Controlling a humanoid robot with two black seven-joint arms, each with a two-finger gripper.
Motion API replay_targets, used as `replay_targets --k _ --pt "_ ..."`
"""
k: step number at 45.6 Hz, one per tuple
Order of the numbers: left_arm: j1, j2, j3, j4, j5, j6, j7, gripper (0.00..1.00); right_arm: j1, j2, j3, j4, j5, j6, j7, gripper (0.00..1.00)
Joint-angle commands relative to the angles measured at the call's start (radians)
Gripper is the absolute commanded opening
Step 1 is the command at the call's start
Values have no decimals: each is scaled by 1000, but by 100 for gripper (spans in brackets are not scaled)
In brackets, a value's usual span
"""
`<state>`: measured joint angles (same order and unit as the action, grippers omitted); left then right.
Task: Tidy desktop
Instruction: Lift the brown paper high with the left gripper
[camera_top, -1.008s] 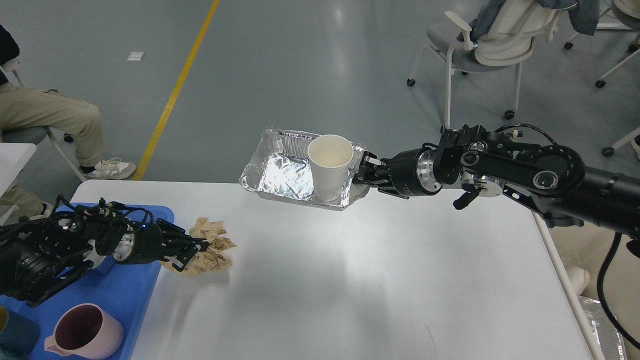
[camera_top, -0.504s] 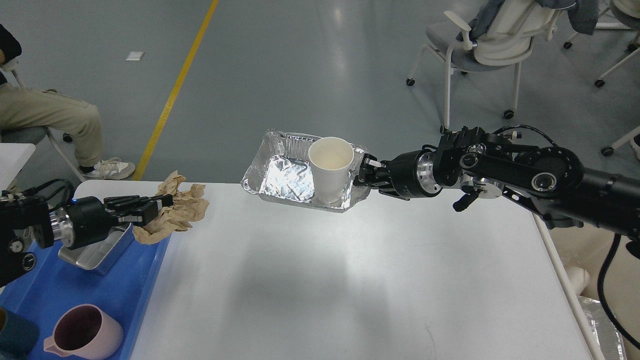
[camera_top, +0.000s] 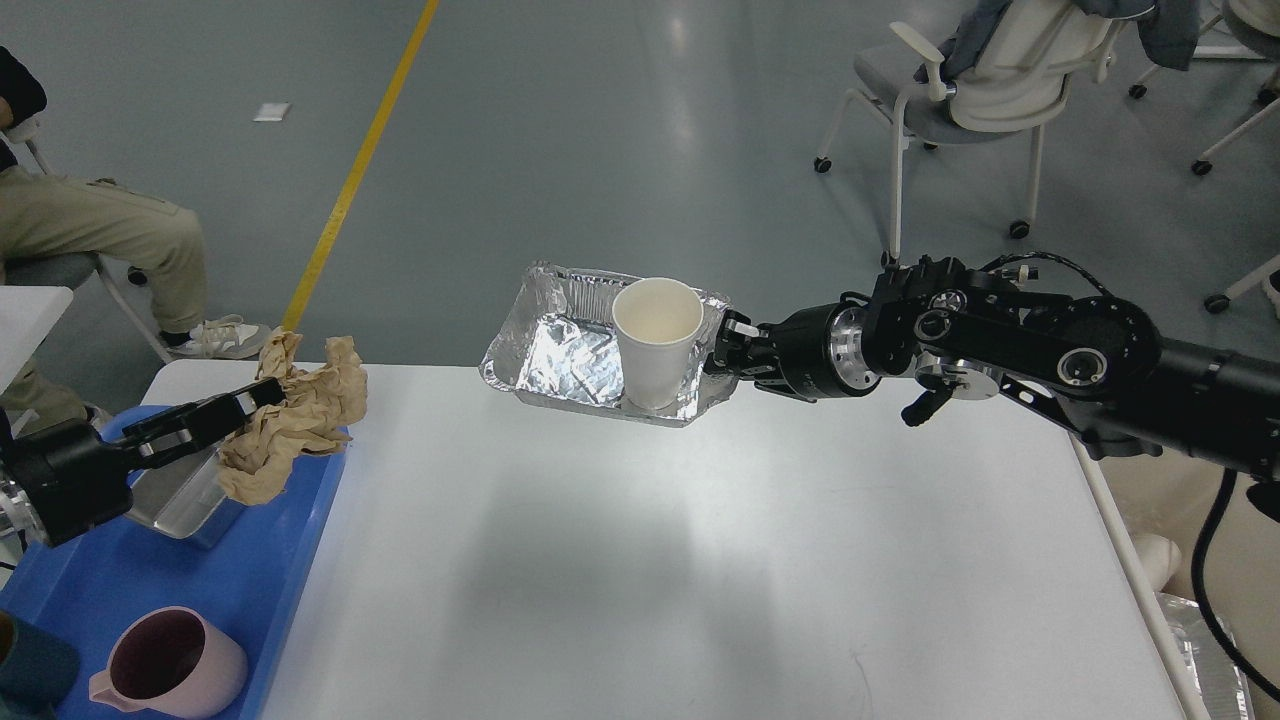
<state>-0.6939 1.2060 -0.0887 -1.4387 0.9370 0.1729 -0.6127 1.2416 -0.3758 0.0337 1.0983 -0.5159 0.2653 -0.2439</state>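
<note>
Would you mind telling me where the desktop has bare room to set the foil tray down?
The glossy white desktop is bare from the blue plastic tray on its left across to its right edge, below the crinkled foil tray with the white paper cup at the far edge. The blue tray is crowded: metal tin, pink mug, crumpled brown paper above.

At nine o'clock, the crumpled brown paper (camera_top: 290, 420) covers the tips of the left gripper (camera_top: 262, 395), so the fingers' closure on it is mostly hidden, and a metal tin (camera_top: 180, 500) on the blue tray (camera_top: 200, 600) is partly covered by that arm and the paper. At three o'clock, the right gripper (camera_top: 728, 350) meets the foil tray (camera_top: 560, 345) at its right-hand wall, where its fingertips are too dark and small to separate. At seven o'clock the pink mug (camera_top: 170, 665) and a dark cup (camera_top: 30, 665) are cut by the edge.
</note>
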Motion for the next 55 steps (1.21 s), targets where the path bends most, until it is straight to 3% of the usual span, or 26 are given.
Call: replay_targets --k 1,11,27,43,55 --pt "20 49 0 -68 -95 49 -7 3 2 -2 -2 0 0 2 0 0" --pt "21 159 1 -203 -187 99 -9 3 2 -18 -5 5 -1 3 0 0" --pt "-2 199 -2 -167 -104 85 -4 4 4 -28 2 15 -7 3 0 0" --pt "-282 193 -2 -5 405 -179 21 5 9 -23 2 15 -13 3 0 0" --pt "-531 37 -2 76 690 -358 19 5 10 -15 2 15 -15 3 0 0"
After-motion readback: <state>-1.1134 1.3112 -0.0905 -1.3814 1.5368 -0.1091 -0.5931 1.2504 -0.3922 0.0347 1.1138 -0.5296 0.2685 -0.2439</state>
